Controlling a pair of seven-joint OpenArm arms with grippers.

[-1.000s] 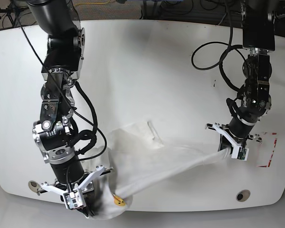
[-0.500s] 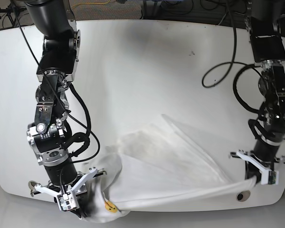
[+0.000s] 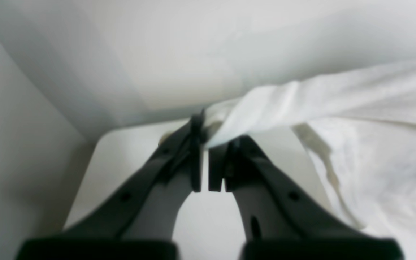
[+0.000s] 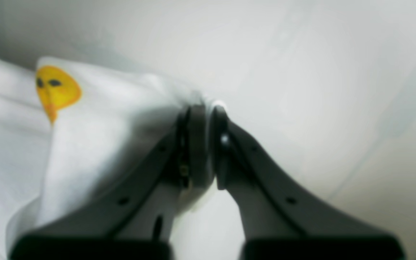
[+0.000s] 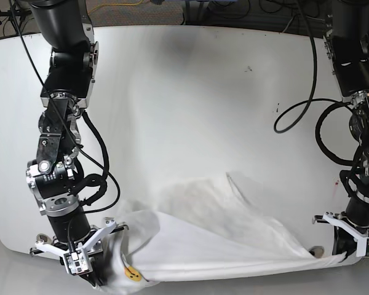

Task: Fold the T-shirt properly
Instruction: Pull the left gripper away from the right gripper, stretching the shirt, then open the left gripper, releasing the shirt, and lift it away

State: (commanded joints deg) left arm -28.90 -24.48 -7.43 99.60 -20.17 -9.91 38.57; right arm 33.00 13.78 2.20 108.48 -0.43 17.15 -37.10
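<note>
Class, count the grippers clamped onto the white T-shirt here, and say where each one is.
2. The right gripper grips the T-shirt by its yellow emblem; the left gripper pinches the opposite end at the table edge.

T-shirt (image 5: 221, 236): soft matt white cloth, creased. Table (image 5: 190, 98): smooth, faintly glossy white. Gripper fingers (image 3: 179, 159): matt black plastic.

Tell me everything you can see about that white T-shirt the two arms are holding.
The T-shirt is white, soft and thin-looking, with a small yellow-orange emblem near one pinched corner. It is stretched along the table's near edge, partly lifted and creased, its far part lying on the tabletop. The right gripper and left gripper each pinch one end.
</note>
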